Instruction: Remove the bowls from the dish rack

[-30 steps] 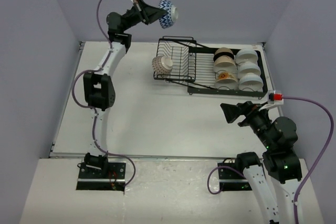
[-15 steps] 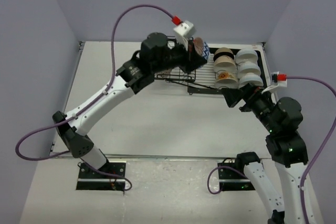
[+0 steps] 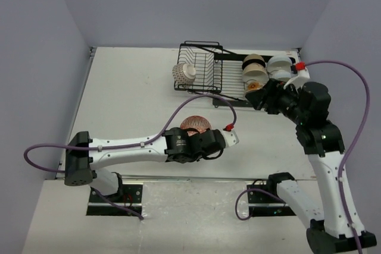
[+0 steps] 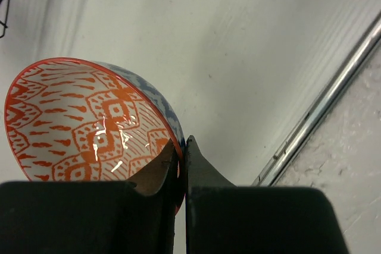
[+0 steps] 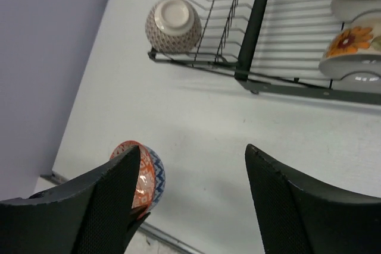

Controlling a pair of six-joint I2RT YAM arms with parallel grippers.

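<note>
Orange-red diamond patterning is seen inside the held bowl [image 4: 83,117], with blue-and-white on its outer wall. Its near rim is clamped between the closed fingers of the left gripper [image 4: 180,150], and the lowest part of the bowl is hidden behind the gripper body. From above, this bowl is seen over the near part of the table [image 3: 131,99], well apart from the dish rack [image 3: 201,63]; whether it touches the table cannot be told. At the rack's left end a reddish-brown patterned bowl [image 5: 173,25] is lodged on its side, its foot turned outward. In the flat tray section, cream bowls [image 3: 254,62] and an orange-floral bowl [image 5: 356,46] are lined up in a row, with white bowls [image 3: 278,63] beside them. The nearest of these are partly covered by the right arm [image 3: 315,123] in the top view and cut off by the frame edge in the right wrist view. The right gripper [image 5: 191,153] is held with its jaws wide apart, close to the tray's front edge.
</note>
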